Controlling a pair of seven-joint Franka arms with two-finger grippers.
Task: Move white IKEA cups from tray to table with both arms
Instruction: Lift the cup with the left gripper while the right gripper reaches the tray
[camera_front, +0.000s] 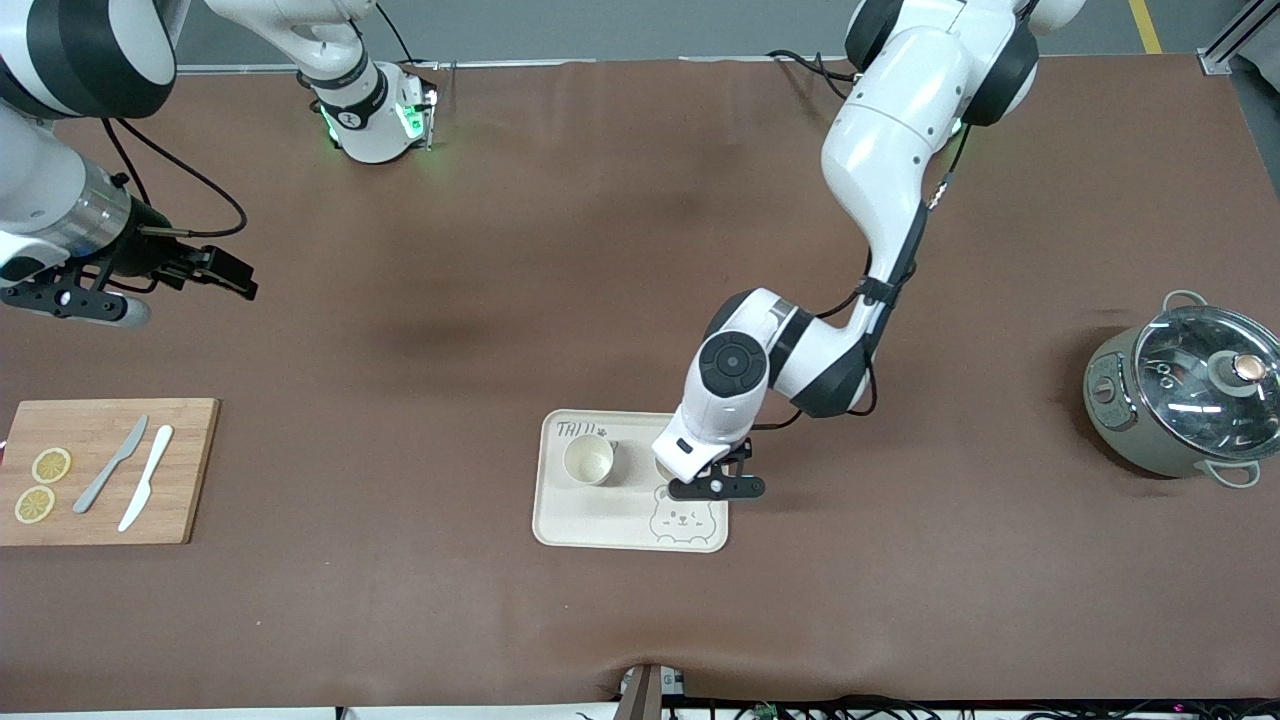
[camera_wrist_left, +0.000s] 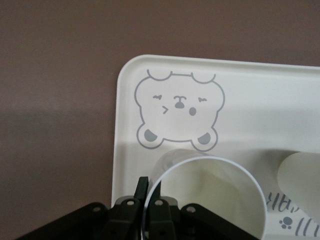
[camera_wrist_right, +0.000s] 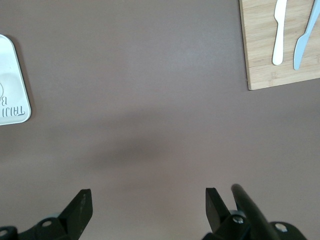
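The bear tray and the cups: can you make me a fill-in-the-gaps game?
1. The left gripper has its fingers shut on a small cream-white ____.
2. The cream rectangular tray shows a drawn ____.
3. The bamboo cutting board carries two knives and two lemon ____.

Missing words: cup; bear; slices

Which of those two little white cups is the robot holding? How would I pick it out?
Find the cream tray with the bear drawing near the middle of the brown table. One white cup stands on it, and another is held just above it. The held cup is mostly hidden under the left gripper, whose jaws pinch its rim; the free cup stands in plain view beside it.
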